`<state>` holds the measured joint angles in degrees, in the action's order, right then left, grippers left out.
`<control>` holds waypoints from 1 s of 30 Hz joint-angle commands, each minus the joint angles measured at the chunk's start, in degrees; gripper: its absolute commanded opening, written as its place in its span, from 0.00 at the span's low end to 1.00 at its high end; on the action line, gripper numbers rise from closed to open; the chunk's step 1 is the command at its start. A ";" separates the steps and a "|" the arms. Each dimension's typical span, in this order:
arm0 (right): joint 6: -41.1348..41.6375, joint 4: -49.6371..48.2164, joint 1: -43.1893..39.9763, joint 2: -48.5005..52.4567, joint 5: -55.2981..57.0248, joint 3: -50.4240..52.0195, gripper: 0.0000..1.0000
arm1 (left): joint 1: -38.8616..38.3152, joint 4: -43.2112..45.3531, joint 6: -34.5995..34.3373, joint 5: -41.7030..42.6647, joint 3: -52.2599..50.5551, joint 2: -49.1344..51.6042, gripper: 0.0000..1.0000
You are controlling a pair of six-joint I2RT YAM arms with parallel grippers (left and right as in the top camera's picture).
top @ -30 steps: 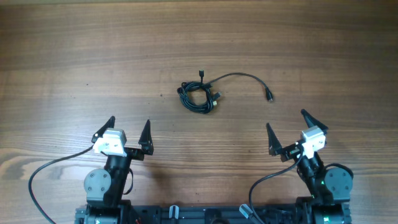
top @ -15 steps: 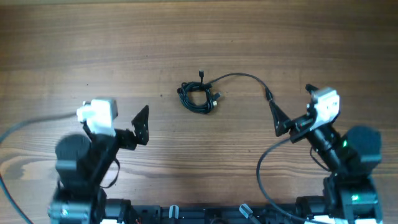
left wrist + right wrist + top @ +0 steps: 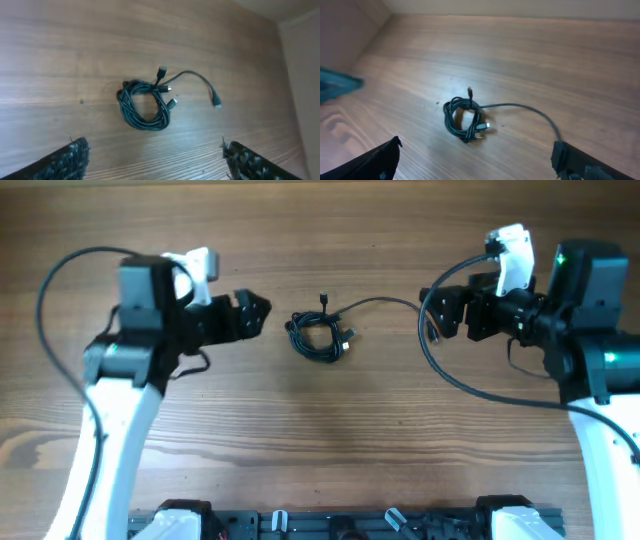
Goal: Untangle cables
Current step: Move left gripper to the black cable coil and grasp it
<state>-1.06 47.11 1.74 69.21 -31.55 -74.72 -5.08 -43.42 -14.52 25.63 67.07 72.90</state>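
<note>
The cables (image 3: 318,355) lie mid-table as one small coiled black bundle, with plug ends poking out of the knot. A loose strand (image 3: 385,301) arcs right from it to a plug (image 3: 433,333). My left gripper (image 3: 250,315) hovers open just left of the bundle, apart from it. Held open to the right of it, my right gripper (image 3: 442,312) is high above the strand's plug. The left wrist view has the bundle (image 3: 142,124) ahead of the open left gripper (image 3: 155,165). In the right wrist view the bundle (image 3: 465,133) lies ahead of the open right gripper (image 3: 477,160). Neither holds anything.
The wooden table (image 3: 320,440) spreads all round the bundle. Thick black arm wires loop beside each arm: the left arm's wire (image 3: 60,270) and the right arm's wire (image 3: 470,385). The arm bases sit along the near edge.
Both arms have lifted from the near edge and reached forward, so the grippers now flank the bundle. The cables have not moved.
</note>
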 commanded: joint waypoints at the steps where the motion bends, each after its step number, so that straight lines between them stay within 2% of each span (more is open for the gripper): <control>1: 1.27 0.28 0.33 2.27 -2.84 -1.31 1.00 | -5.55 3.65 -15.85 -6.25 0.66 8.68 0.80; 5: 1.29 1.68 0.33 4.37 -2.84 -1.29 1.00 | -12.41 10.93 -26.01 -13.22 0.66 19.87 0.77; 9: 1.27 2.29 0.33 4.74 -2.82 -1.29 1.00 | -15.34 11.82 -35.67 -20.96 0.66 25.88 0.72; 13: 1.27 2.34 0.33 4.74 -2.78 -1.29 1.00 | -16.83 12.63 -39.80 -23.76 0.66 29.46 0.63; 18: 1.16 3.15 0.33 6.05 -2.58 -1.29 1.00 | -17.70 14.40 -40.19 -24.00 0.66 31.91 0.52; 26: 1.22 3.10 0.33 7.32 -2.60 -1.29 1.00 | -18.14 14.80 -39.76 -23.98 0.66 34.27 0.52; 30: 1.25 2.89 0.33 7.30 -2.60 -1.29 1.00 | -21.05 17.55 -39.74 -24.06 0.66 37.55 0.49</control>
<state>-0.21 50.15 1.74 75.96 -33.06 -74.74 -23.97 -27.22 -53.95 2.79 67.09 108.05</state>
